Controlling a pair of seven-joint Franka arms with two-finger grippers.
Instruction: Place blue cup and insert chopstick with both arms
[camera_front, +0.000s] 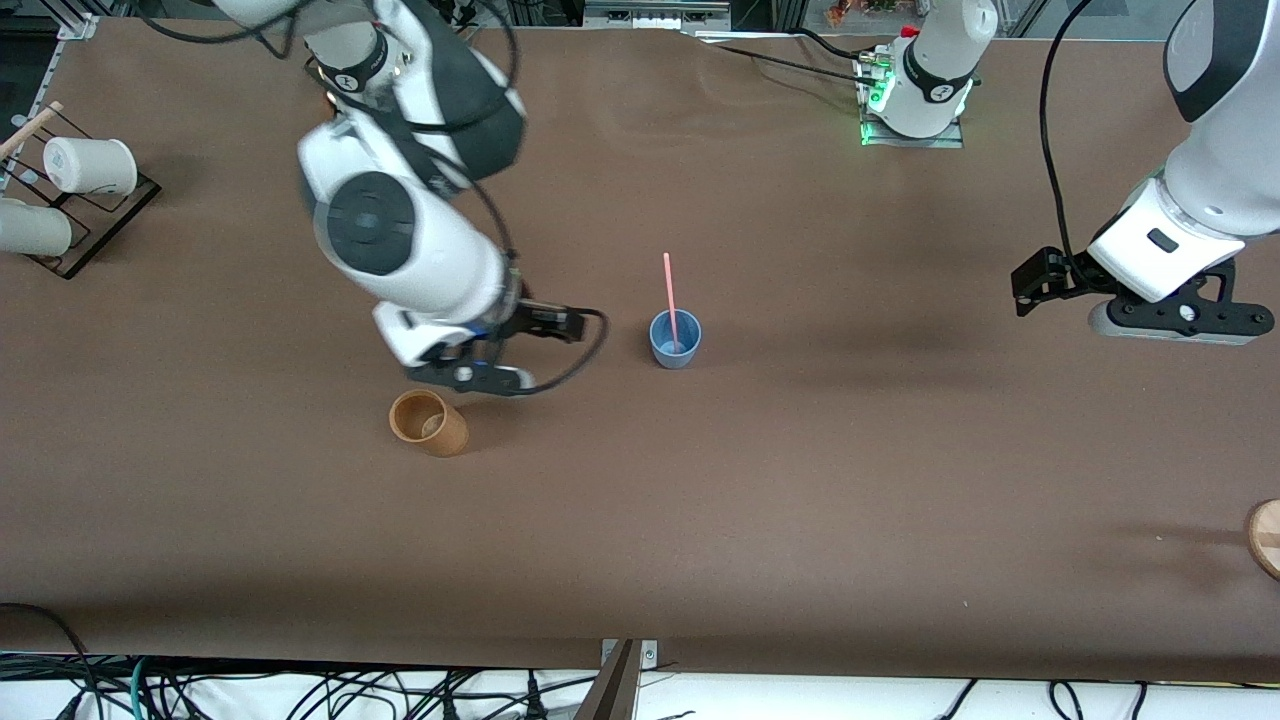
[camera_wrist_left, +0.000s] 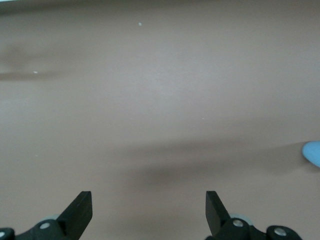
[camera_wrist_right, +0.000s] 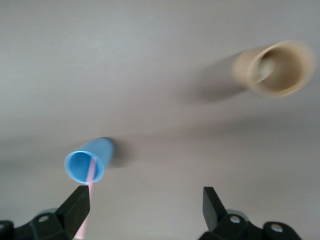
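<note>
Blue cup (camera_front: 675, 340) stands upright near the middle of the brown counter (camera_front: 800, 500), and the pink chopstick (camera_front: 670, 296) is in it, its lower end inside the cup, its upper end leaning toward twelve o'clock in the front view. Nothing grips either one.

Right pincer (camera_front: 470, 372) hangs high over the counter at about nine o'clock from the blue cup, clear of it, fingers spread wide with nothing between them. Its wrist view confirms that: both black fingertips (camera_wrist_right: 80, 202) stand apart, the blue cup (camera_wrist_right: 86, 164) shows with the chopstick (camera_wrist_right: 89, 190) rising out of its mouth, and the brown cup (camera_wrist_right: 277, 67) sits farther off.

That brown cup (camera_front: 428, 422) stands upright at roughly eight o'clock from the blue cup, nearer the front camera, just below the right pincer in the front view.

Left pincer (camera_front: 1170, 318) waits over the counter toward the left arm's end, at three o'clock from the blue cup and well apart from it. Its fingers (camera_wrist_left: 80, 207) are released too, bare counter between them, with a sliver of the blue cup (camera_wrist_left: 313, 152) at the picture's edge.

White cups (camera_front: 90, 165) rest on a black wire rack (camera_front: 100, 215) at the right arm's end, around ten o'clock. A wooden disc (camera_front: 1266, 535) peeks in at about four o'clock.
</note>
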